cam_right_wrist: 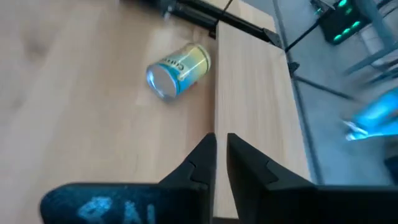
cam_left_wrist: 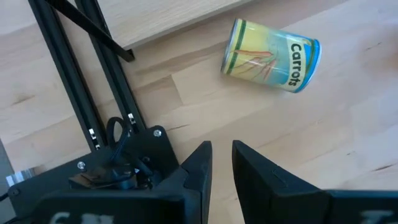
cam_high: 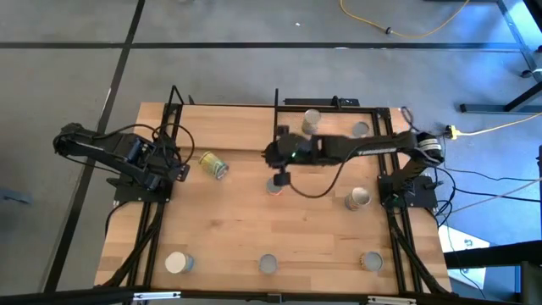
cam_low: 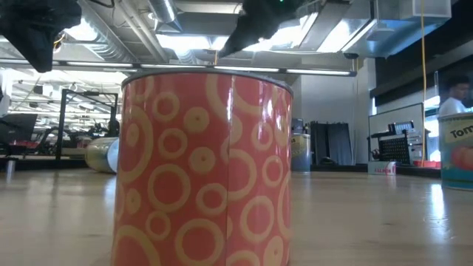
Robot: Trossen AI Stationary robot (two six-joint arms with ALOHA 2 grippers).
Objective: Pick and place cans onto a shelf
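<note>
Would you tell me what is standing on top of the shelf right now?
Nothing stands on the shelf. The right arm is above the table to its right, leaving the shelf top in plain view.

yellow cable [cam_high: 398, 25] on grey floor [cam_high: 68, 76] | wooden table [cam_high: 254, 229] | person [cam_low: 458, 92] far right in room
</note>
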